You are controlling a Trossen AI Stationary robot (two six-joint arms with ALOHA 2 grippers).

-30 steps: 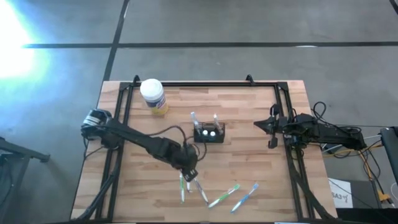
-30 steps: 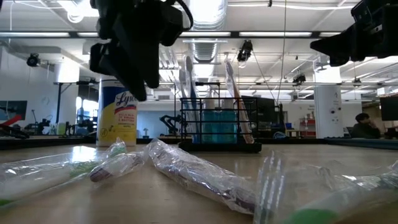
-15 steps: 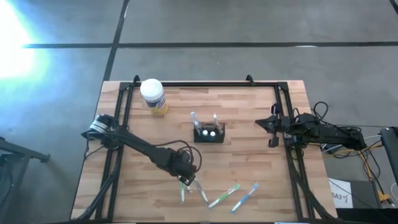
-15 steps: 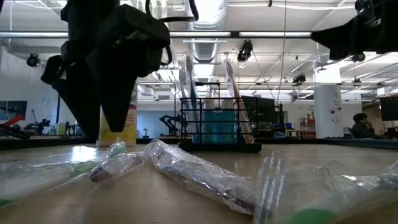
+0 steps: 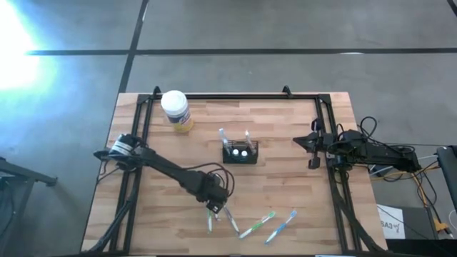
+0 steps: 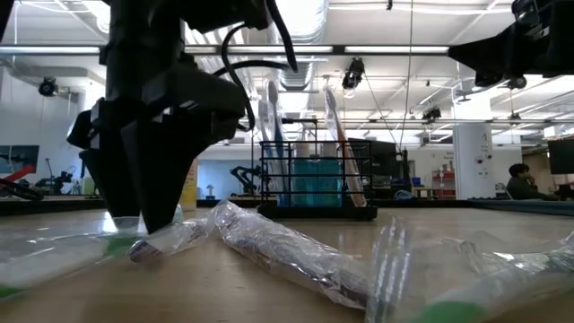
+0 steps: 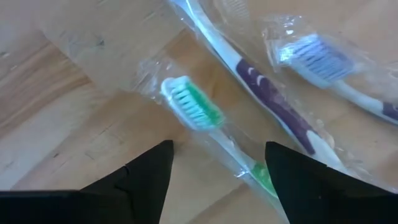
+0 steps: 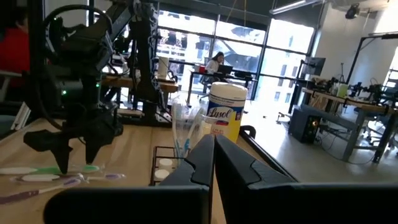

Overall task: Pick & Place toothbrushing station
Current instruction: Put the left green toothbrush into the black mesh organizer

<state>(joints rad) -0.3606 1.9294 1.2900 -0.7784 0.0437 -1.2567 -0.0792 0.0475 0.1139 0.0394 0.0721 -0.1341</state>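
L tool [image 5: 214, 208] open, R tool [image 5: 312, 151] closed.

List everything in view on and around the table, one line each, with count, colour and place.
toothbrushing station: one, black mesh, table centre, two wrapped brushes standing in it.
wrapped toothbrushes: about five, green, blue and purple handles, loose along the table's near edge.
green toothbrush: one, green and white, between the left fingers.
wipes jar: one, white lid, yellow label, far left corner.
table: one, light wood, black frame.
people: at least two, seated in the room behind.
left gripper: open, low over the loose brushes.
right gripper: shut, waiting at the right edge.
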